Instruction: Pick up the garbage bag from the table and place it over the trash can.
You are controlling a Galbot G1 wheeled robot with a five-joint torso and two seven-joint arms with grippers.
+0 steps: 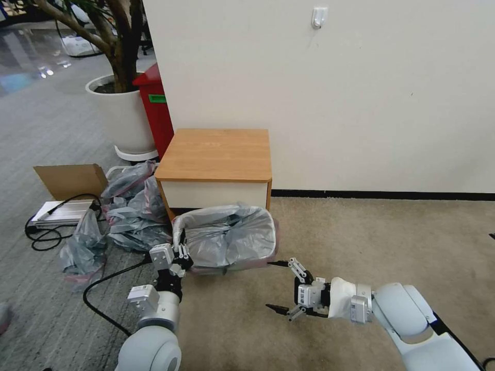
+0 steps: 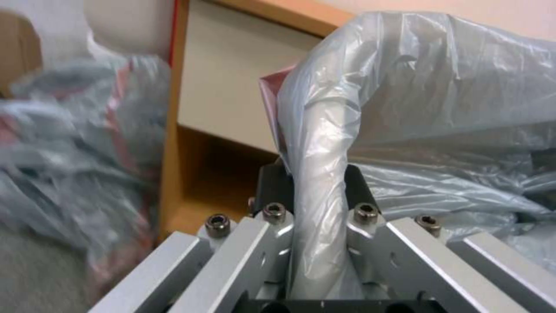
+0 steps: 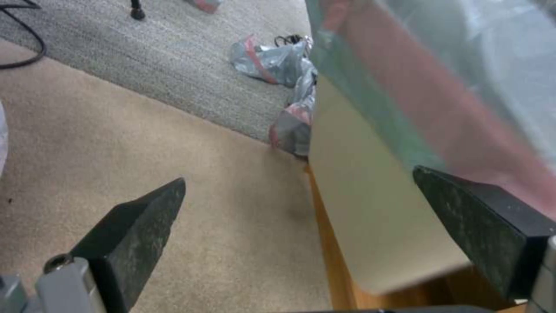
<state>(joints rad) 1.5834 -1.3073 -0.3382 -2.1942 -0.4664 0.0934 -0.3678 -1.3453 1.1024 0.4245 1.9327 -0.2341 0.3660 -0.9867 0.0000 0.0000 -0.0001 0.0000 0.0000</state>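
The grey crinkled garbage bag [image 1: 229, 237] lies spread over the trash can, its pinkish-red band hanging down the outside. The can stands on the table's low wooden base, sticking out at its front. My left gripper [image 1: 181, 252] is at the can's left rim; in the left wrist view the gripper [image 2: 316, 174] is shut on the bag-covered rim. My right gripper [image 1: 269, 286] hangs open just off the can's near right corner, holding nothing. In the right wrist view the gripper [image 3: 298, 176] spans bare carpet beside the trash can's beige wall [image 3: 365, 204].
Several loose grey bags [image 1: 129, 206] lie on the floor to the left, by a cardboard box [image 1: 69, 180] and a black cable [image 1: 98, 293]. A red bin [image 1: 157, 111] and a white plant pot [image 1: 121, 116] stand behind. The wall is right behind the table.
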